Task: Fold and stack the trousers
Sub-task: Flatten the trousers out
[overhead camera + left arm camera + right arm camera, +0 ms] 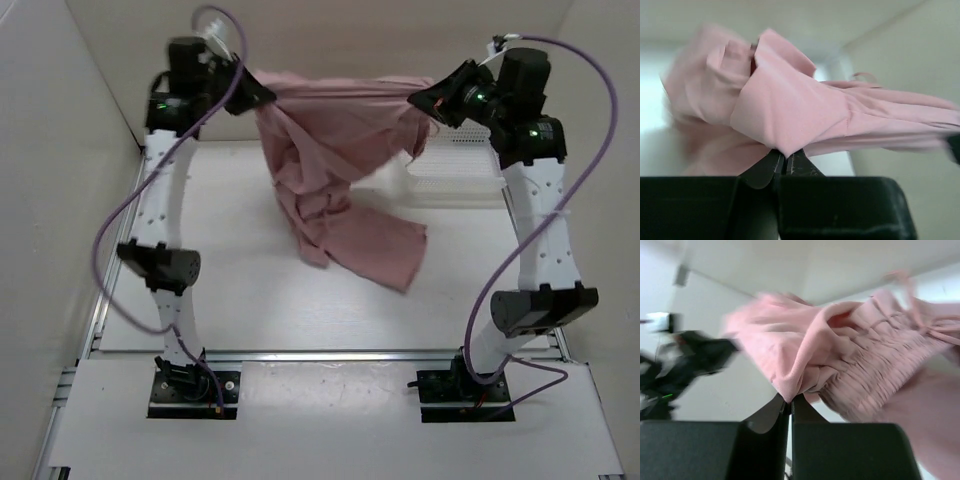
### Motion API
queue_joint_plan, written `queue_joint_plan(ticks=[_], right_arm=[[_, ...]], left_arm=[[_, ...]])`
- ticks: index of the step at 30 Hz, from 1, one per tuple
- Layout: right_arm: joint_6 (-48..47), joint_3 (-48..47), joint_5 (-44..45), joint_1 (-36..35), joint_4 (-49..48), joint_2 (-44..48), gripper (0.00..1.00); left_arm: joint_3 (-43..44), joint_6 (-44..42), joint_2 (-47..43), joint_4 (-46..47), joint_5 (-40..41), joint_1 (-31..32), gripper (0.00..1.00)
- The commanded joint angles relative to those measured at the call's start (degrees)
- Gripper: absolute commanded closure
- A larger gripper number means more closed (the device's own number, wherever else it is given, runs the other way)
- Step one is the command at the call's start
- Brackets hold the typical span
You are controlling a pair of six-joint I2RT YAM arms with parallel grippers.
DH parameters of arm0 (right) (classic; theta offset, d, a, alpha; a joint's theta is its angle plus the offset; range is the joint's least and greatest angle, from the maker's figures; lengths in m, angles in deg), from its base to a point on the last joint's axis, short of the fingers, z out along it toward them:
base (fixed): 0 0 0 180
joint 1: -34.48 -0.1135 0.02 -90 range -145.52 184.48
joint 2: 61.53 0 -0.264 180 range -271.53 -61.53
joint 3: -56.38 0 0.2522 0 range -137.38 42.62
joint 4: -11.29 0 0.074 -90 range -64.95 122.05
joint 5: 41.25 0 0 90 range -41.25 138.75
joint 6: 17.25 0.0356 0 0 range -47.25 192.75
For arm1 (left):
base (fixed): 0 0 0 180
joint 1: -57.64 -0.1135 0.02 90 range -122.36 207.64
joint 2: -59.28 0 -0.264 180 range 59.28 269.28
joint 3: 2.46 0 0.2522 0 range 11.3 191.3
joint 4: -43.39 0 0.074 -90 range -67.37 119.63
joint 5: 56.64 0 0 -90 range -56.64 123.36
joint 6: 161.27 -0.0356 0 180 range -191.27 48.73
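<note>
The dusty-pink trousers hang high over the table, stretched between both arms, and their lower part rests crumpled on the white tabletop. At the upper left, my left gripper is shut on one end of the fabric. My right gripper, at the upper right, is shut on the other end. In the left wrist view the jaws pinch a fold of the trousers at my left gripper. In the right wrist view my right gripper pinches the cloth beside the gathered elastic band.
A white mesh basket stands at the back right, partly behind the hanging cloth and the right arm. White walls close in the table on the left, back and right. Both arm bases sit at the near edge.
</note>
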Motion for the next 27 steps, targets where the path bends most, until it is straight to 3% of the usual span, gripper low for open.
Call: queue_joint_plan(ticks=[1, 4, 6, 7, 8, 9, 10, 11, 12, 13, 15, 17, 19, 21, 22, 23, 24, 26, 27], right_arm=[[-8.18, -4.1, 8.0, 3.67, 4.89, 7.58, 1.0], [-10.9, 5.78, 12.04, 3.67, 4.89, 15.75, 1.0], [-11.44, 13.45, 19.04, 3.67, 5.5, 20.69, 1.0], [-12.05, 22.1, 21.53, 3.67, 5.5, 25.84, 1.0], [-12.06, 26.71, 24.16, 3.67, 5.5, 28.42, 1.0], [-12.06, 31.02, 27.32, 3.67, 6.2, 32.88, 1.0], [-12.06, 38.99, 33.7, 3.67, 7.51, 34.49, 0.97], [-12.06, 42.2, 34.98, 5.93, 7.53, 35.64, 0.89], [-12.06, 44.75, 35.0, 6.82, 8.13, 36.26, 0.76], [-12.06, 46.61, 35.0, 7.61, 8.14, 36.27, 0.44], [-12.06, 48.29, 35.0, 8.15, 9.02, 34.61, 0.22], [-12.67, 48.29, 33.07, 8.15, 9.55, 33.81, 0.09], [-13.37, 48.29, 31.58, 8.15, 10.16, 33.81, 0.09], [-13.37, 50.66, 31.57, 8.15, 10.16, 36.08, 0.22], [-13.37, 51.54, 31.57, 8.15, 10.16, 36.88, 0.34], [-13.37, 52.42, 31.57, 8.15, 10.16, 37.67, 0.34], [-13.98, 54.34, 31.57, 8.15, 10.68, 39.24, 0.44], [-13.99, 57.59, 28.68, 8.15, 12.09, 41.18, 0.44], [-13.99, 59.0, 27.36, 8.15, 12.88, 41.8, 0.39]], left_arm=[[5.91, -2.51, -17.59, -1.51, 6.52, -5.63, 0.9], [0.74, -3.82, -25.24, -1.51, 5.91, -5.03, 0.9], [-9.79, -4.8, -29.89, -1.51, 3.71, -1.88, 0.9], [-14.96, -5.5, -35.4, -1.51, 3.71, -0.21, 0.9], [-27.28, -6.2, -38.33, -0.29, 2.66, 3.81, 0.87], [-33.85, -6.21, -40.97, 0.77, 2.65, 5.59, 0.75], [-39.92, -6.21, -45.6, 1.65, 2.05, 6.83, 0.3], [-49.9, -6.21, -47.22, 2.35, 2.56, 7.8, 0.17], [-53.65, -5.51, -48.28, 2.36, 3.96, 7.81, 0.09], [-56.65, -5.5, -49.77, 2.36, 5.02, 7.81, 0.04], [-60.96, -6.02, -50.74, 0.71, 8.35, 6.33, 0.01], [-62.3, -6.03, -52.41, -0.18, 10.29, 4.39, 0.01], [-62.83, -6.03, -53.2, -0.97, 13.8, 2.1, 0.38], [-63.36, -5.33, -53.21, -3.43, 17.58, 0.96, 0.83], [-64.23, -5.33, -52.51, -5.53, 20.21, -0.35, 0.9], [-64.93, -4.46, -52.51, -5.55, 21.62, -0.98, 0.9], [-66.16, -3.75, -52.51, -6.85, 23.2, -1.77, 0.9], [-70.28, -2.7, -52.51, -6.87, 24.89, -5.71, 0.9], [-71.87, -2.69, -52.51, -6.87, 24.37, -7.29, 0.9]])
